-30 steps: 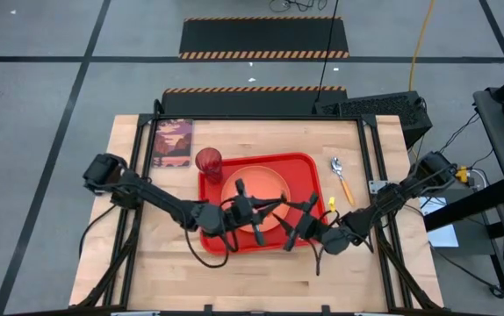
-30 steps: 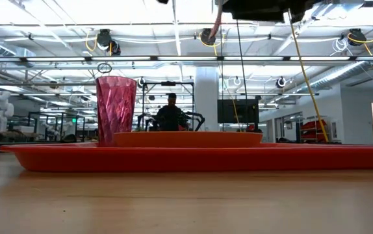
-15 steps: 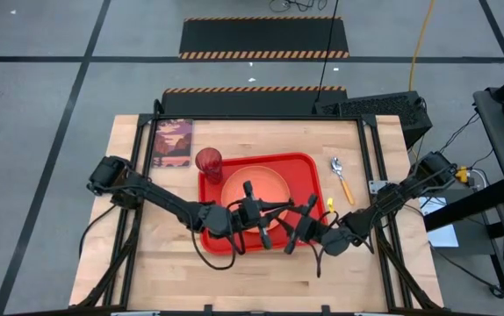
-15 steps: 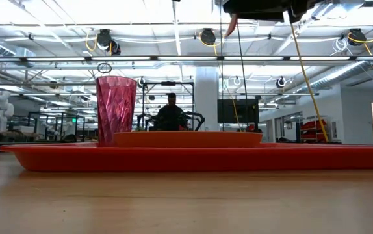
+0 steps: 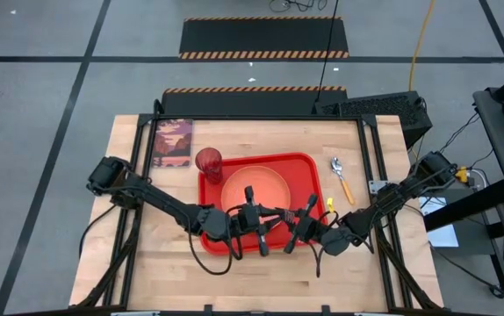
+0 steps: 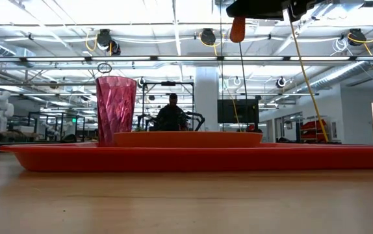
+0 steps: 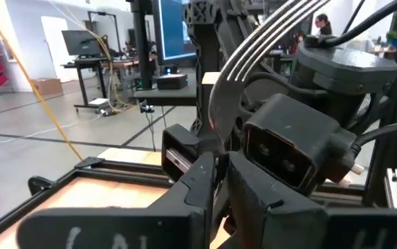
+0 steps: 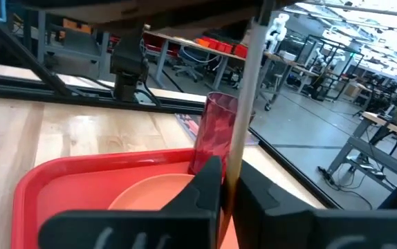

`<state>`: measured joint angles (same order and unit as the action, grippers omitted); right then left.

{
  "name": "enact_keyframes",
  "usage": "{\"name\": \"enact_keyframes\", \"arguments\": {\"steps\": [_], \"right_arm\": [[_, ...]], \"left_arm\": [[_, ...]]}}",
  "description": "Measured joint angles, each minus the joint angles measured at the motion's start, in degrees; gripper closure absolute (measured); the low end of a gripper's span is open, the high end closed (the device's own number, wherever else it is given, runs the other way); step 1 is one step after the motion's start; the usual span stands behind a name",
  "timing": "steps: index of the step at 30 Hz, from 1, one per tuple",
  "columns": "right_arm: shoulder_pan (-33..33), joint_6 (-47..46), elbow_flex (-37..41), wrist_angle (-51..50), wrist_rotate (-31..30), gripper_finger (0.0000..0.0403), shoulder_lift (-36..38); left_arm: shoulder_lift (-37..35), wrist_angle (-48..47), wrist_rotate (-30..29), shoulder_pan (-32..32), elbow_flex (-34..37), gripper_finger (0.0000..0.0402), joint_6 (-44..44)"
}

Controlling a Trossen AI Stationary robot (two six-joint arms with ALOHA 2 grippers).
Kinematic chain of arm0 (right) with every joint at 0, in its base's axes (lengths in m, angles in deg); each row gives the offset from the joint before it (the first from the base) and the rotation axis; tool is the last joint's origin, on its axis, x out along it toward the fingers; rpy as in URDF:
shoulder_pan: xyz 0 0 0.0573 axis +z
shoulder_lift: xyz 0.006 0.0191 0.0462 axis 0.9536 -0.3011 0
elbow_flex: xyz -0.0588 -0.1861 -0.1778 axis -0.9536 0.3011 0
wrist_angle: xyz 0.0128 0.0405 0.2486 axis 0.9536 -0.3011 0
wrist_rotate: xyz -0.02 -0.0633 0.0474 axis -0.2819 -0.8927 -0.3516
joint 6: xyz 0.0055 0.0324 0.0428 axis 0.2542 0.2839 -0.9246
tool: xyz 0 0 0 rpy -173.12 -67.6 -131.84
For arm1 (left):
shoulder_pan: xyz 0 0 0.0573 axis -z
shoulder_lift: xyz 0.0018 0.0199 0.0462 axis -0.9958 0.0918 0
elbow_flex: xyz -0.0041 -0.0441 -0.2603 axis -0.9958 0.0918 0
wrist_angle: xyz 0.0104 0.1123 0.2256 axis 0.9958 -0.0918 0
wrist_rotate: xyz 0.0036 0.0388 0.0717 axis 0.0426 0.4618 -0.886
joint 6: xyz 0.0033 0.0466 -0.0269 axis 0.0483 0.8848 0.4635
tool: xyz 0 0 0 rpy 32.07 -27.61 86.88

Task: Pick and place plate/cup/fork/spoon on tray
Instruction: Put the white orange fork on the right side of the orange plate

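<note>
Risk: L gripper [image 5: 256, 221] (grip can't be told) & R gripper [image 5: 303, 219], clamped shut on the handle, share the fork [image 7: 254, 47] mid-frame over the tray [image 5: 315, 162], so a tug could twist or drop it; count: 1 cup [image 5: 208, 161] on tray's upper-left, 1 plate [image 5: 254, 180], 1 fork, 1 tray, 1 spoon [image 5: 342, 178] on table [image 5: 147, 246] at right.

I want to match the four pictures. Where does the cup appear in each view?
High view: cup on the tray's upper left corner.
Low view: upright, left of centre.
Left wrist view: not in it.
Right wrist view: centre, beyond the plate.
Shared landmark: the red tray.
</note>
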<state>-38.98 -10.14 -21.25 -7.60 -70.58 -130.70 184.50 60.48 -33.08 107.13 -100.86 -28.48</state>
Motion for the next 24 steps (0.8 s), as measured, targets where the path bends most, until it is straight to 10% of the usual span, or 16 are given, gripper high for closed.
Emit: {"name": "enact_keyframes", "arguments": {"steps": [10,24], "right_arm": [[0.5,-2.0,0.0,-6.0,2.2,0.0401,2.7],[0.1,-19.2,4.7,-26.2,23.5,0.0402,18.6]], "left_arm": [[-7.6,-17.0,-1.1,1.6,0.0,0.0302,-4.6],[-8.6,-26.7,7.5,0.8,0.0,0.03,-9.9]]}}
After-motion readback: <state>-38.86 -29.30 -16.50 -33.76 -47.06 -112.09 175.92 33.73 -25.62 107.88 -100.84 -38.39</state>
